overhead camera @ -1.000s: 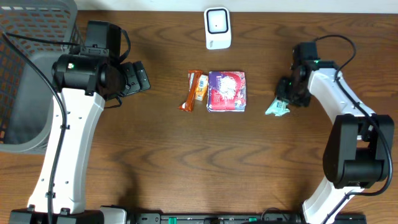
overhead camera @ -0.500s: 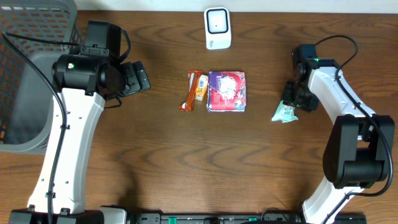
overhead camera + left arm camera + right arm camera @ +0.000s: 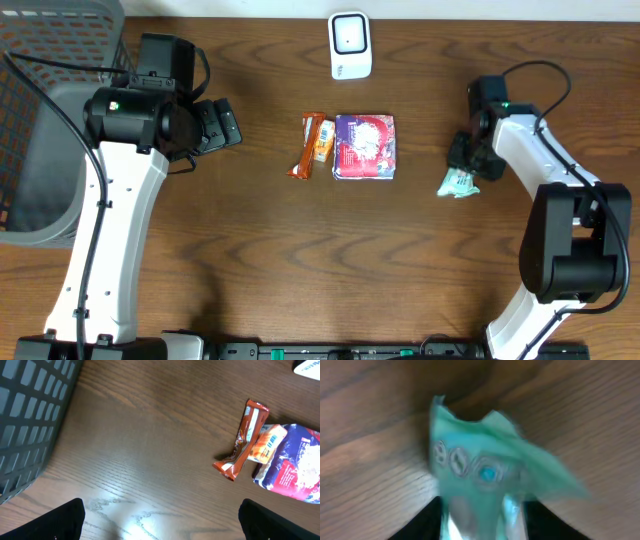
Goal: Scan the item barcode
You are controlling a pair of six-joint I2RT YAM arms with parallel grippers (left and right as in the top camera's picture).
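- On the right side of the desk (image 3: 260,260), my right gripper (image 3: 463,160) sits right at the teal packet (image 3: 458,183), well apart from the scanner (image 3: 350,45) at the far edge.
- Can't tell if I'm actually pinching it. The packet is between my fingers (image 3: 420,527) in the right wrist view, but everything there is blur.
- My left gripper (image 3: 160,510) is spread wide with nothing in it, hanging over bare wood near the basket (image 3: 40,90).
- What could go wrong, imo: it looks like a thin crinkly wrapper. If I've only got a corner, it could slip out on the lift, or fold over and hide the barcode from the scanner.
- Overhead gives the whole layout, scanner included, plus the snack bar (image 3: 312,146) and purple pack (image 3: 365,147) mid-desk.
- The right wrist view only gives packet print up close, no barcode I can make out.
- The left wrist view catches a barcode on the yellowish label by the snack bar, too small to read from overhead.
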